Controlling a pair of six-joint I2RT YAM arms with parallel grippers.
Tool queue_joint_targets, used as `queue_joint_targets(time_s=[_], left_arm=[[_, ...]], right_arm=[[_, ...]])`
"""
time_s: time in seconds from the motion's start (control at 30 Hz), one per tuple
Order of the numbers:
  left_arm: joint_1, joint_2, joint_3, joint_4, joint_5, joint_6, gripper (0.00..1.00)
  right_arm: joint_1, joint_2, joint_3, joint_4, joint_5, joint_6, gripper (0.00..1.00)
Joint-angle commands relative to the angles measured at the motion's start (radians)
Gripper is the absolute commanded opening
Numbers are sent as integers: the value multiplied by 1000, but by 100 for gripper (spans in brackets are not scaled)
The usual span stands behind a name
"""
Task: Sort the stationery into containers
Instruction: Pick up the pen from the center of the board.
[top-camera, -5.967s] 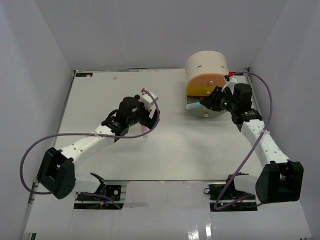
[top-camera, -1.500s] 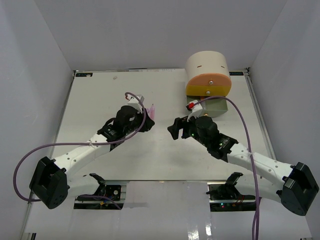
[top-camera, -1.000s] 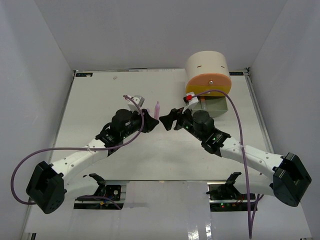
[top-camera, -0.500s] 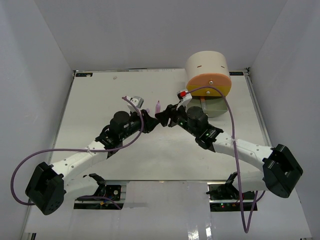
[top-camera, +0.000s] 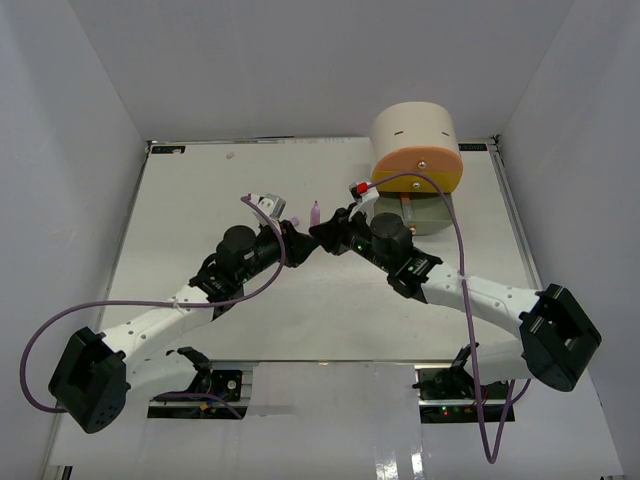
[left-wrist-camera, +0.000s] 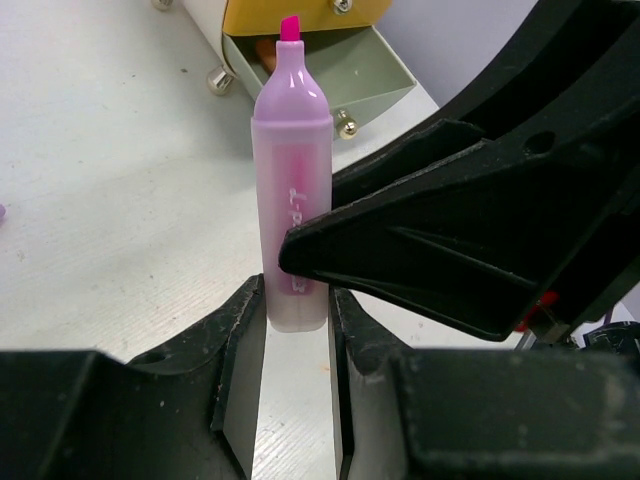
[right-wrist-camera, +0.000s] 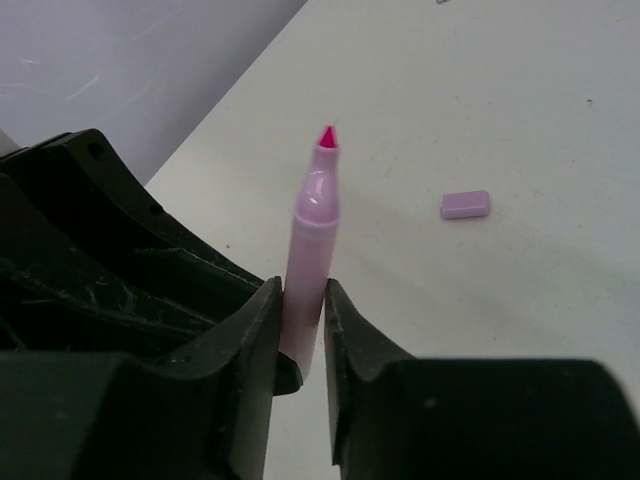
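While the left pincer is clamping the base of the uncapped lilac marker, the right pincer is gripping its barrel too, jaws narrow against both sides. Marker is pointing tip-up over the bench, left of the organiser, whose grey-green drawer is sitting open. Small purple piece is lying on the bench nearby.

Arms angled inward, left gripper meeting right gripper — both clamped
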Motion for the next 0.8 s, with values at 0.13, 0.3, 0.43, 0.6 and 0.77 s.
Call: queue_joint_targets(time_s=[0.13,0.3,0.43,0.6,0.77], left_arm=[[-8,-48,-24,49,36,25,21],[-5,-75,-38,28,48,34,54],[1,-120,-58,16,62,46,71],[25,-138,-37,-17,116,89,80],[81,-102,-12,38,305,97,82]], right_arm=[[3,-12,23,41,-14,1,10],[-19,-50,16,-2,-48,-44,8],[-97,-82,12,-76,-189,-87,8],[-215,-132,-3,-152,-401,-157,8],[-328,-159,6,-217,-651,-213,8]])
